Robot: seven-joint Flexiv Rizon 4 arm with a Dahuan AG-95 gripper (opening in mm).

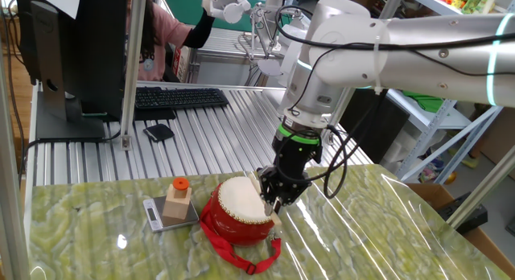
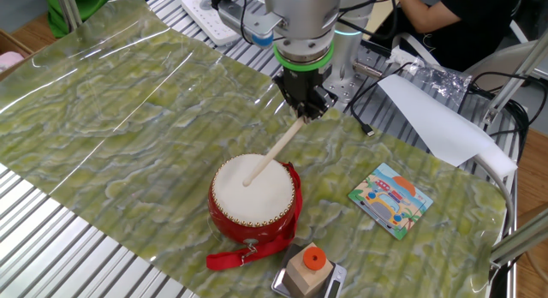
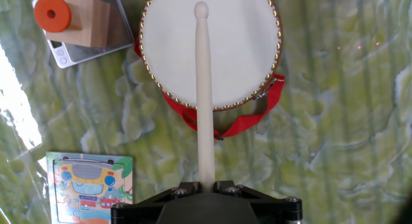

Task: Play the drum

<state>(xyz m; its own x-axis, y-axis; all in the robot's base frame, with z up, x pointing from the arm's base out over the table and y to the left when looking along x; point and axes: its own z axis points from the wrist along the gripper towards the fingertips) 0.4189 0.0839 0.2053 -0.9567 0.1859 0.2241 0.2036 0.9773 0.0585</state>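
Up close, your gripper (image 2: 305,107) clenched a drumstick (image 2: 272,151), its tip over the skin of the drum (image 2: 253,198). Beyond it, a wooden block (image 2: 306,270) sat just beside the drum's rim; a picture card (image 2: 390,199) lay apart.

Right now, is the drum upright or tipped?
Upright: the drum rests on its base, skin facing up, with the drumstick tip over the skin.
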